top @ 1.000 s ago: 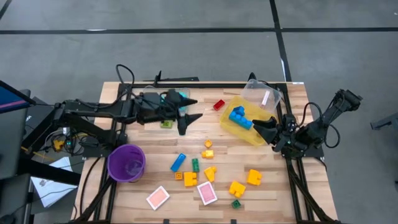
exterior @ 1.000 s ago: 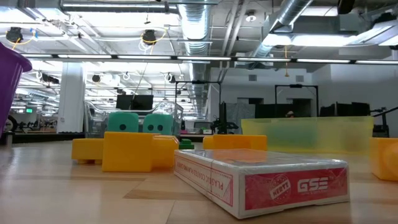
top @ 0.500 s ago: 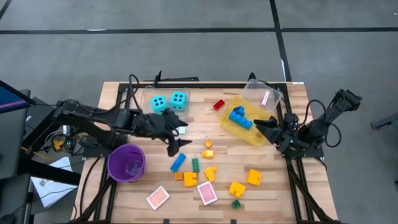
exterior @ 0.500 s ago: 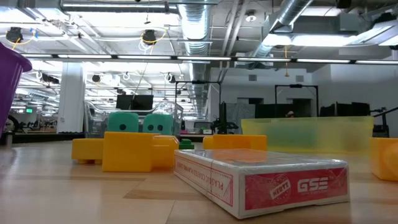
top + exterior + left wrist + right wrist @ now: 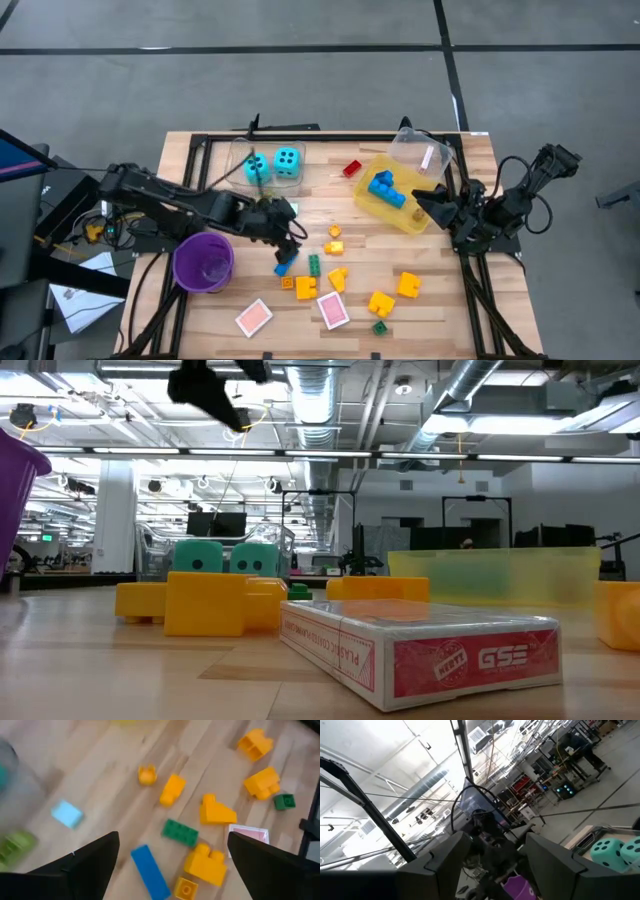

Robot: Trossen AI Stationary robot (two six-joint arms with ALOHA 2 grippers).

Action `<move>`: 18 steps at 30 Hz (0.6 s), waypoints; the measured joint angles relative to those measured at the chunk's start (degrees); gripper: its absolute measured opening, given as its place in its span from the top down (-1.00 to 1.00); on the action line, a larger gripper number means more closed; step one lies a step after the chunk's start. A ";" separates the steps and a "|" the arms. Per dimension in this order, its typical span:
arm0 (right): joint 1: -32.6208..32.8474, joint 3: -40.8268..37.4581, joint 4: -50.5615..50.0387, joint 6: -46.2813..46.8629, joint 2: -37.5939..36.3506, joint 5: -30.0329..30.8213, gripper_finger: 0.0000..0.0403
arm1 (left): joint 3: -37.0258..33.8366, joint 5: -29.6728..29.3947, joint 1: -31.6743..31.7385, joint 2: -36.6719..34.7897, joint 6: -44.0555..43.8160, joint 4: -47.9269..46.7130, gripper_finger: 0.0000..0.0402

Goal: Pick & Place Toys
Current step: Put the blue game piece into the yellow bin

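Note:
Small toy bricks lie scattered on the wooden table (image 5: 200,150). My left gripper (image 5: 287,243) hangs open above a blue brick (image 5: 150,872), tipped down, with nothing between its fingers; it also shows at the top of the low view (image 5: 212,388). A green brick (image 5: 180,832) and yellow bricks (image 5: 216,812) lie just beyond. Two cyan dice (image 5: 273,163) sit in a clear tub at the far side. Two pink cards (image 5: 333,310) lie near the front edge. My right gripper (image 5: 425,205) is open over the yellow bin's (image 5: 372,205) right corner, pointing slightly upward.
A purple cup (image 5: 204,262) stands at the near left beside my left arm. The yellow bin holds blue bricks (image 5: 384,188). A second clear tub (image 5: 420,150) sits behind the bin. A red brick (image 5: 352,168) lies at the far middle. A card box (image 5: 430,645) lies close to the low camera.
My left gripper has moved from over the dice toward the table's near edge and down, tipping its fingers downward over the blue brick. The dice, hidden under the arm before, now show. The toys have not moved.

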 joint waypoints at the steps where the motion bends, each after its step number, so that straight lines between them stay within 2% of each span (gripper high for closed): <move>1: 0.00 0.00 0.00 0.01 0.00 0.00 -0.03 | 0.03 1.07 0.02 1.14 -2.22 -0.65 -0.80; 9: 0.00 0.00 0.02 0.03 0.00 -1.70 -0.03 | 0.01 10.93 1.67 10.37 -17.84 -8.48 -0.81; 12: -0.02 0.00 0.02 0.01 0.00 -2.25 -0.03 | 0.01 14.23 2.50 13.26 -18.98 -9.08 -0.82; 18: -0.01 0.02 0.08 -1.23 -1.57 -3.17 -0.03 | 0.01 15.94 3.29 18.48 -21.28 -7.73 -0.78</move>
